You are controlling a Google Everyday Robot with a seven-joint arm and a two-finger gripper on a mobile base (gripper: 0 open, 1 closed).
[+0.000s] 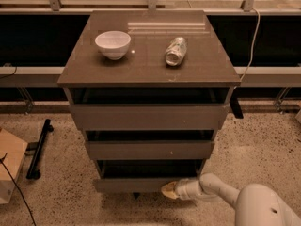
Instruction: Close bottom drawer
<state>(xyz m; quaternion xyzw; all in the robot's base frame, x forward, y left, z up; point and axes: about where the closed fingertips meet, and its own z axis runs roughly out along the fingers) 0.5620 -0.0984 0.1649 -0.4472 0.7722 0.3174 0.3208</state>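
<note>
The bottom drawer [136, 184] is the lowest of three in the grey-brown cabinet [148, 79]. It stands pulled out a short way, with a dark gap above its flat front panel. My gripper [168, 190] is at the end of the white arm [211, 188] that comes in from the lower right. Its tan tip rests against the right part of the bottom drawer's front panel.
A white bowl [113, 44] and a can lying on its side [175, 51] are on the cabinet top. A black bar [38, 148] and a cardboard box [9, 168] lie on the speckled floor at left. A dark low shelf runs behind.
</note>
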